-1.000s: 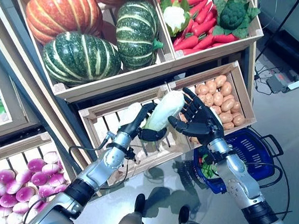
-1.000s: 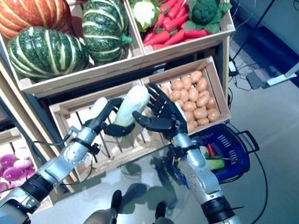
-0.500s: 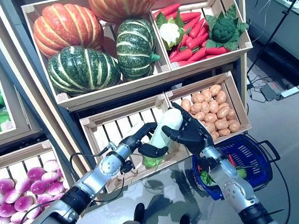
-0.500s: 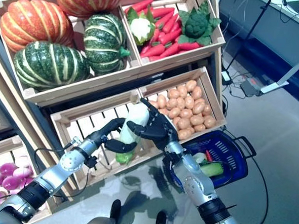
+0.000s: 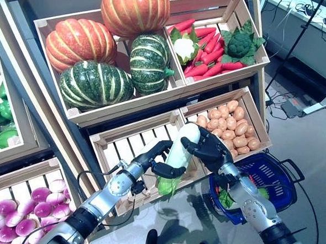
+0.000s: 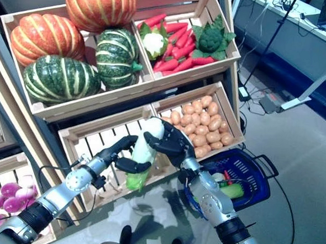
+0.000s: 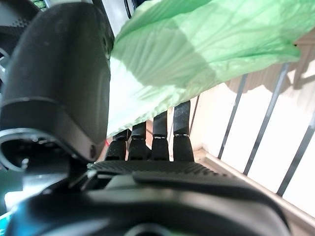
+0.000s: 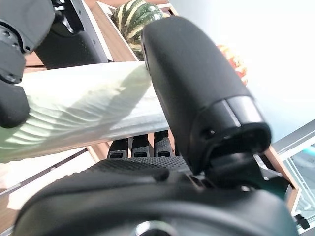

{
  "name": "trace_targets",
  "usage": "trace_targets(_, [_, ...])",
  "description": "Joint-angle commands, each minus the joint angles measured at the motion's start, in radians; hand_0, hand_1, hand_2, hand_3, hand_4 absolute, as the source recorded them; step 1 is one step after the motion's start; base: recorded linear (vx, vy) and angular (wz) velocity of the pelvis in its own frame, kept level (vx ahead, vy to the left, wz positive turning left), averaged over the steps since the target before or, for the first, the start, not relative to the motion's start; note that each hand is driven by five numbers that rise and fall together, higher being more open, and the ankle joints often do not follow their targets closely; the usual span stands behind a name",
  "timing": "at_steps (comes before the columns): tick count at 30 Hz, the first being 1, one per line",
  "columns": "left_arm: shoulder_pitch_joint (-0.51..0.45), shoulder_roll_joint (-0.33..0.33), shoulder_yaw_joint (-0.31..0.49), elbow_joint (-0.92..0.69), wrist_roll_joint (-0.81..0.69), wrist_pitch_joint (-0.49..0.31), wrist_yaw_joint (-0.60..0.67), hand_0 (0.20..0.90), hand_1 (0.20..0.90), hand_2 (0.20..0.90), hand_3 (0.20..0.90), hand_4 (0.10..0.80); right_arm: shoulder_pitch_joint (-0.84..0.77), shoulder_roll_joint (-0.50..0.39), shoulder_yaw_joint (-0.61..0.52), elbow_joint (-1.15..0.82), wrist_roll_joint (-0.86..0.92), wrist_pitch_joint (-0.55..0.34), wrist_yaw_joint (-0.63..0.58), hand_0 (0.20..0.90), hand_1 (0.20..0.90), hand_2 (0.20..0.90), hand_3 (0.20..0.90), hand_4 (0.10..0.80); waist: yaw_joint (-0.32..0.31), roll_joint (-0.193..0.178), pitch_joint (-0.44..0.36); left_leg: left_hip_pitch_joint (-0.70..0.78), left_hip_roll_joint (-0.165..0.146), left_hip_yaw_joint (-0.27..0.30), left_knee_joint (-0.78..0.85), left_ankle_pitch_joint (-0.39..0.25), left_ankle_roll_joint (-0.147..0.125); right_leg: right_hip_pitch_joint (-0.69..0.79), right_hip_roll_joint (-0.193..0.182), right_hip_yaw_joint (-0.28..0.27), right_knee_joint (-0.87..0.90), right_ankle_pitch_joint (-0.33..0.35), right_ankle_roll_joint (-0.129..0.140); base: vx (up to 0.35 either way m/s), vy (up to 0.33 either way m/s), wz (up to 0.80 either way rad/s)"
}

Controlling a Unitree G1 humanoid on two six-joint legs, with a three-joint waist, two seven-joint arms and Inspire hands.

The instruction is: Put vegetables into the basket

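Note:
A long napa cabbage [image 5: 179,149], white with a green leafy end, hangs upright in front of the slatted crate [image 5: 129,144]. My left hand [image 5: 154,156] is shut on its lower half, thumb across the front and fingers behind. My right hand [image 5: 212,150] is curled round its white upper end from the right. In the left wrist view the green leaves [image 7: 197,44] lie against my left hand's thumb [image 7: 64,73]. The right wrist view shows the pale stalk [image 8: 78,113] under my right hand's thumb [image 8: 197,88]. The blue basket [image 5: 285,186] stands on the floor at the lower right, below my right forearm, with a few vegetables in it.
The wooden shelves hold pumpkins [image 5: 93,84], red chillies with a cauliflower and broccoli [image 5: 212,42], potatoes [image 5: 229,123], purple turnips [image 5: 13,223] and green peppers [image 5: 0,117]. Cables and a stand's foot lie on the floor at the right.
The camera has tilted up. My right hand, open beside the cabbage before, has closed round its top, and both hands have kept the cabbage at about the same height.

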Motion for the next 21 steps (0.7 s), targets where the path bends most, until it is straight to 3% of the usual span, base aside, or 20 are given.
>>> trace_targets(1, [-0.084,-0.06,-0.017,-0.037,-0.004,-0.085,0.025,0.3,0.3,0.3,0.3,0.4,-0.06,0.1,0.05,-0.135,0.063,-0.057,0.098,0.3,0.3,0.3,0.3,0.4,0.004,-0.019,-0.091,0.011,-0.048,-0.015,0.027,-0.113,0.035,-0.035,-0.005,0.012,0.063,-0.013,-0.043,0.0,0.0,0.0])
trace_targets(12, [-0.053,-0.063,0.021,-0.028,-0.037,-0.056,0.059,0.3,0.3,0.3,0.3,0.4,-0.046,0.088,0.025,-0.147,0.066,-0.057,0.073,0.3,0.3,0.3,0.3,0.4,0.004,-0.018,-0.094,0.011,-0.044,-0.015,0.023,-0.108,0.032,-0.036,-0.005,0.016,0.059,-0.009,-0.041,0.0,0.0,0.0])
trace_targets(14, [-0.045,-0.066,0.039,-0.033,-0.059,-0.052,0.076,0.9,0.9,0.9,0.9,0.8,-0.044,0.082,0.014,-0.15,0.081,-0.061,0.065,0.3,0.3,0.3,0.3,0.4,0.005,-0.017,-0.093,0.011,-0.043,-0.015,0.022,-0.109,0.032,-0.037,-0.005,0.015,0.059,-0.01,-0.042,0.0,0.0,0.0])
trace_targets(21, [-0.021,-0.061,0.089,-0.054,-0.073,-0.049,0.077,0.9,0.9,0.9,0.9,0.8,-0.041,0.066,-0.053,-0.159,0.083,-0.093,0.037,0.3,0.3,0.3,0.3,0.4,0.007,-0.015,-0.083,0.003,-0.04,-0.018,0.024,-0.11,0.031,-0.047,-0.003,0.015,0.064,-0.011,-0.044,0.0,0.0,0.0])
